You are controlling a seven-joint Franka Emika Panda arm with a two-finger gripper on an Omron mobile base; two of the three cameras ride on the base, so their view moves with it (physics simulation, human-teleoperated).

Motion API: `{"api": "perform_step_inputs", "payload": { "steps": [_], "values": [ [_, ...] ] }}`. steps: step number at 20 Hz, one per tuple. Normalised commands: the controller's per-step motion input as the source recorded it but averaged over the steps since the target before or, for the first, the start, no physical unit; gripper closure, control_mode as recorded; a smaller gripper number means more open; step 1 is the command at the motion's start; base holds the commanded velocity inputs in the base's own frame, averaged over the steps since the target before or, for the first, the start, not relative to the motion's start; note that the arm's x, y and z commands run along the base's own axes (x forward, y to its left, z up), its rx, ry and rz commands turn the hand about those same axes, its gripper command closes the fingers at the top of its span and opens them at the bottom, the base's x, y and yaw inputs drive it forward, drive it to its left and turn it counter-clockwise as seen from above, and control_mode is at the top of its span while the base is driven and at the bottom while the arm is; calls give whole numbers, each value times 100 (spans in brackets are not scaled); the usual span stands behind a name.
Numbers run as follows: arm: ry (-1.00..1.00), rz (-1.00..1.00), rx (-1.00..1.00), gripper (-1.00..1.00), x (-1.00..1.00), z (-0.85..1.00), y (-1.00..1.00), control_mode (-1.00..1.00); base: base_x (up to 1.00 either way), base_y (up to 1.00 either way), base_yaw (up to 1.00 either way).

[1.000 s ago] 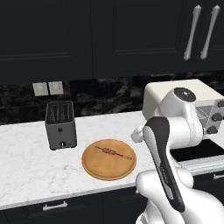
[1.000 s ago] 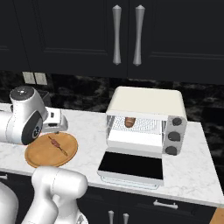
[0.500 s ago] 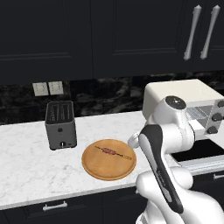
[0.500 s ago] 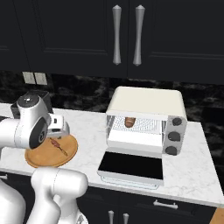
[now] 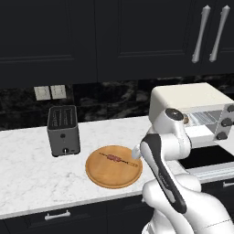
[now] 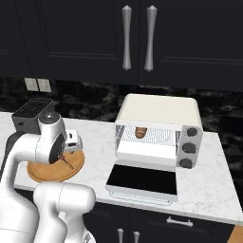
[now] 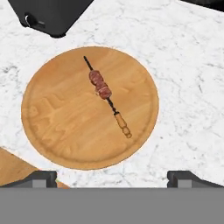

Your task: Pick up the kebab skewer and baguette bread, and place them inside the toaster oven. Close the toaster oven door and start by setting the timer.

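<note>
Gripper, fingers spread wide and empty, poised above the kebab skewer, which lies on the wooden plate on the surface. The baguette bread already sits inside the toaster oven, its door lowered for loading.

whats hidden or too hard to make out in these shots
- Baguette bread in the right base view: a small brown shape inside the toaster oven, its length hidden in there.
- Toaster oven door in the left base view: partly covered by the arm.
- Kebab skewer in the right base view: partly behind the arm.
- Knob markings: too small.
</note>
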Motion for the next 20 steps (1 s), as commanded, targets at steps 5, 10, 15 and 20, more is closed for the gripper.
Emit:
{"api": "perform_step_inputs", "payload": {
  "steps": [5, 10, 15, 20],
  "values": [
    [0, 12, 0, -100, 33, -52, 2, -100, 0, 0, 0],
    [1, 7, 0, -100, 40, -51, 8, -100, 0, 0, 0],
    [0, 2, 0, -100, 28, -54, 18, -100, 0, 0, 0],
    [0, 0, 0, -100, 3, -54, 1, -100, 0, 0, 0]
  ]
}}
